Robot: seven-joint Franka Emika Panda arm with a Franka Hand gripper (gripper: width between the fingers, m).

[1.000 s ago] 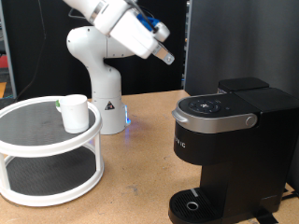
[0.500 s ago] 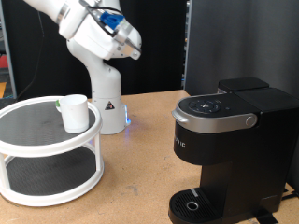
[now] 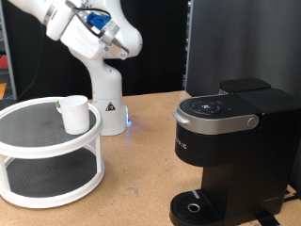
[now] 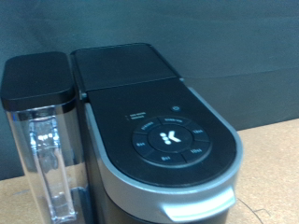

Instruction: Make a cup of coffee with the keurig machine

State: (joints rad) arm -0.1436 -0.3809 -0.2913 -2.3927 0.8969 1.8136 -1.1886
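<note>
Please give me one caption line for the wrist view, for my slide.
Wrist camera looks down on the closed keurig machine, its round button panel and water tank.

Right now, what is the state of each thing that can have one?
Keurig machine: lid shut, handle down, nothing on the drip tray.
Cup: upright on the top shelf of the white rack.
Water tank: lid on.
Pincer: empty.

2-tier white round stand point(image 3: 47, 151) w/ dark mesh shelves, lower left of ext frame | wooden tabletop point(image 3: 141, 160) under it, brown | black panel point(image 3: 240, 42) upper right bkgd | small blue glow on tabletop point(image 3: 129, 129) mid-frame | wrist view: dark backdrop point(image 4: 234, 47)
</note>
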